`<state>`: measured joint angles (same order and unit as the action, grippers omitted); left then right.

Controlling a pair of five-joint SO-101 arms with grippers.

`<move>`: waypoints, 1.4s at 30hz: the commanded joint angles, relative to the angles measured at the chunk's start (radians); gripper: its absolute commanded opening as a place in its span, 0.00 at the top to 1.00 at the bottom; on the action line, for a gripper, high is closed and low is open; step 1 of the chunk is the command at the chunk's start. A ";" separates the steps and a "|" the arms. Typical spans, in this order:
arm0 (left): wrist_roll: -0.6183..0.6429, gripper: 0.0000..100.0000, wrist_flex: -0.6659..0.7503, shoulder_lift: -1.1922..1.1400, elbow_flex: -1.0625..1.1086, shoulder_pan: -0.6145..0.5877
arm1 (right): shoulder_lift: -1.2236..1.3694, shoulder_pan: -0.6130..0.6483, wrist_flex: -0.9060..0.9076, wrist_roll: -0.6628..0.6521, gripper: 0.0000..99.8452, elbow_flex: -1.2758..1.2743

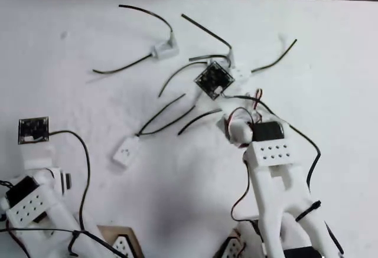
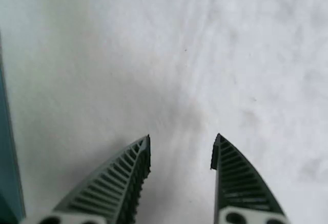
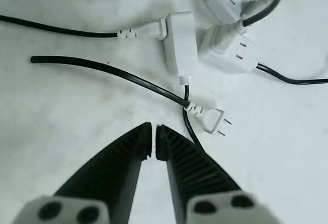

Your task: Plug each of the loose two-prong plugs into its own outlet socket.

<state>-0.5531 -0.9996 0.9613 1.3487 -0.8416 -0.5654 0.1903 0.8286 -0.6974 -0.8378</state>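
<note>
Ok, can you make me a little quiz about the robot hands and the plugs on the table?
1. True or false: the left hand is open above a bare bit of table.
2. Pick one: how many prongs stick out of the loose plug lying just ahead of the right hand? A) one B) two C) three
3. Yes or no: is the right hand holding the loose plug?

Key
1. True.
2. B, two.
3. No. The right hand is shut with nothing in it, and the loose plug lies on the table.
</note>
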 commanded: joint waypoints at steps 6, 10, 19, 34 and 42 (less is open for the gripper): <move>-0.008 0.80 0.014 0.015 0.000 0.010 | 0.214 -0.163 -0.125 -0.252 0.81 0.066; -0.008 0.80 0.014 0.015 0.000 0.010 | 0.374 -0.219 -0.168 -0.324 0.81 0.161; -0.008 0.80 0.014 0.015 0.000 0.010 | 0.700 -0.232 -0.160 -0.328 0.81 0.410; -0.008 0.80 0.014 0.015 0.002 0.010 | 0.765 -0.216 -0.058 -0.328 0.81 0.496; -0.008 0.80 0.014 0.015 0.002 0.010 | 0.926 -0.211 -0.084 -0.328 0.81 0.631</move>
<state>-0.5531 -0.9996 0.9613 1.3487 -0.8416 0.3399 -0.0353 0.7626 -1.0180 -0.2762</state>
